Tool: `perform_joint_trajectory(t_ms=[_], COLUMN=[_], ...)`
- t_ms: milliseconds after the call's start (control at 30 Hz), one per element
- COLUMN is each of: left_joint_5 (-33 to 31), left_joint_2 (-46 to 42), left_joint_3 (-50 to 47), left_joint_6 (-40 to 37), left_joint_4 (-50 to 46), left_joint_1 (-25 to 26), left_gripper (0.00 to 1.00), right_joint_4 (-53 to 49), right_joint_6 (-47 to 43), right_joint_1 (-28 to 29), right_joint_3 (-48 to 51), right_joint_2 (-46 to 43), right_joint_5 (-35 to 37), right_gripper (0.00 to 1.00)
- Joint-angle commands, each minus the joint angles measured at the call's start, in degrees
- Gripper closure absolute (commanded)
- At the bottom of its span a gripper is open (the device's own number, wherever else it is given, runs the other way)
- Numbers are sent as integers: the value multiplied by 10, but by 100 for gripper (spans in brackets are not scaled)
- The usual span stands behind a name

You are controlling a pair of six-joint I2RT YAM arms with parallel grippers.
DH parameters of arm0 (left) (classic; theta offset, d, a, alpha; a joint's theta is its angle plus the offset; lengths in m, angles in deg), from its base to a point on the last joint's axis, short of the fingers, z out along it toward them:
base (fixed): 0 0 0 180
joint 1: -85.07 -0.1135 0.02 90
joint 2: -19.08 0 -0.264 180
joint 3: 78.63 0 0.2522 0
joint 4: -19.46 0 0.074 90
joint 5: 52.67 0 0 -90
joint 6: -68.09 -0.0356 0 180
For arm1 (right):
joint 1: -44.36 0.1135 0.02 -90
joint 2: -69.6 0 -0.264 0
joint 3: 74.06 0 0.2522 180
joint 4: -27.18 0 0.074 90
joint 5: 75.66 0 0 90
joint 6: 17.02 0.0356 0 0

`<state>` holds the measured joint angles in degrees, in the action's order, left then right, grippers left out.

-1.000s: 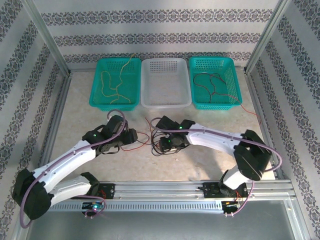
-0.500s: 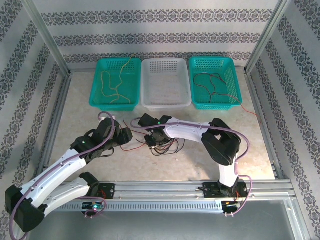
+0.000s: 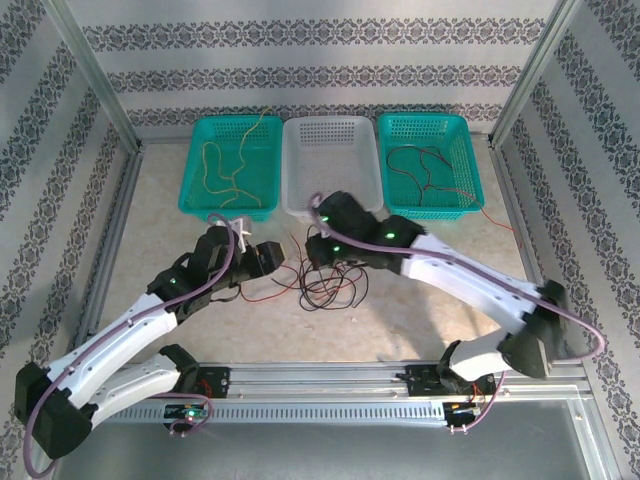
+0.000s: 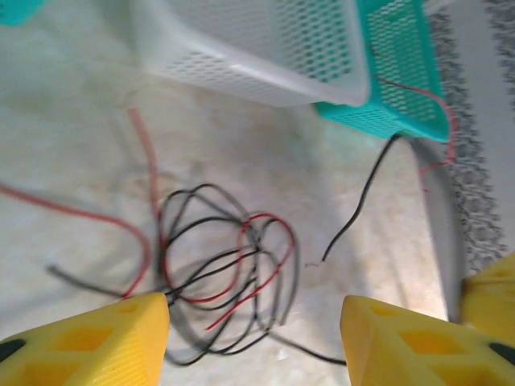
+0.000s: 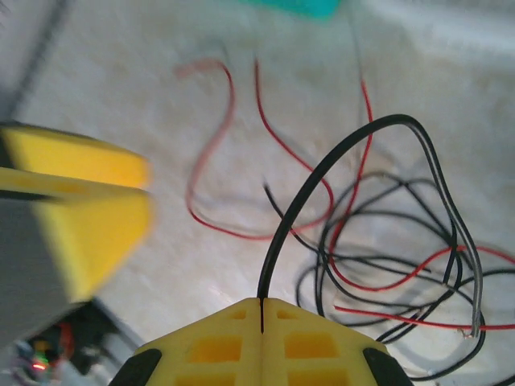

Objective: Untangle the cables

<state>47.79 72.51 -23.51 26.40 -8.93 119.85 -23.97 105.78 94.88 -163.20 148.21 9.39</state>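
Right arm's jaws pinch a thin black wire (image 5: pixel 265 277) arching to a free end above the red-and-black wire tangle (image 3: pixel 335 288) at frame centre; left arm's jaws spread, just leftward.

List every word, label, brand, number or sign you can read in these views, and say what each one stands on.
None can be read.
Left teal basket, white basket, right teal basket, cables: no labels or print.
Wallpaper: ornament bands, not lettering.
Small boards at the arm bases: any print is too small to read.
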Motion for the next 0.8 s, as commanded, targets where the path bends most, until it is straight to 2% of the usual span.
perform_joint_trajectory(t_ms=[0, 167, 300, 433, 600, 767], left_joint_5=[67, 111, 119, 138, 135, 54], left_joint_2=[21, 52, 73, 96, 97, 75], left_joint_3=[40, 69, 74, 74, 79, 83], left_joint_6=[-5, -22, -18, -8, -26, -56], left_joint_4=[142, 242, 308, 344, 343, 241], left_joint_1=[4, 16, 24, 32, 50, 50], left_gripper=[42, 39, 35, 35, 35, 35], right_joint_4=[33, 77, 132, 154, 154, 115], right_joint_6=[38, 87, 137, 155, 150, 110], right_joint_1=[-21, -56, -100, -133, -146, -162], right_joint_3=[6, 6, 20, 1, -45, -133], right_joint_2=[-43, -113, -153, -151, -119, -57], right_joint_5=[-40, -66, -105, -133, -149, -138], right_gripper=[100, 100, 100, 100, 100, 100])
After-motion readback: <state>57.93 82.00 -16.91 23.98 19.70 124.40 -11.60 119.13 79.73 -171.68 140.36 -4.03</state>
